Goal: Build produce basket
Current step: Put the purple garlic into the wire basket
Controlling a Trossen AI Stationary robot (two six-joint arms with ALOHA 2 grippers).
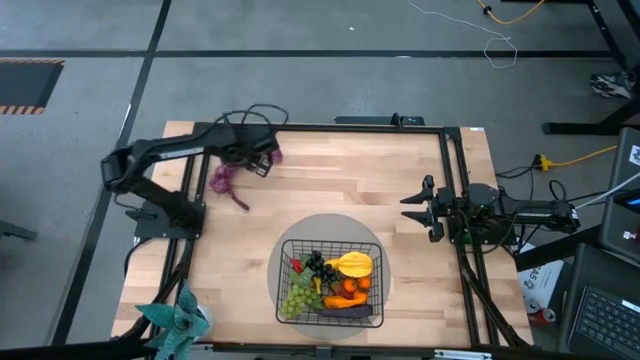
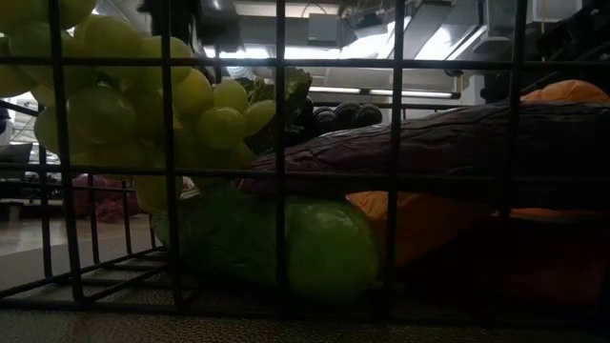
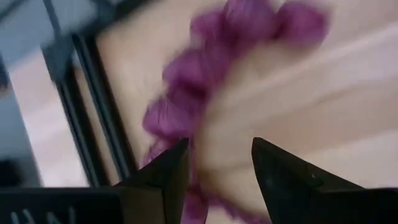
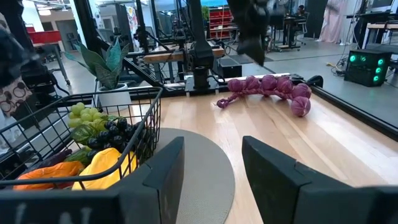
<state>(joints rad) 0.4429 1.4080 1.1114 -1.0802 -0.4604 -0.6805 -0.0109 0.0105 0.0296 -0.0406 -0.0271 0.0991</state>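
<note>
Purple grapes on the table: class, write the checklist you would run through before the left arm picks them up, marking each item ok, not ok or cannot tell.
1. Purple grapes lie free on the table, nothing on top: ok.
2. Left claw open, fingers apart: ok.
3. Left claw above the grapes: ok; the bunch shows just past its fingers.
4. Left claw centred over the bunch: cannot tell, the wrist view is blurred.
5. Right claw out of the way at the table's right side, open and empty: ok.
6. Basket has space left: cannot tell; it already holds much fruit.
</note>
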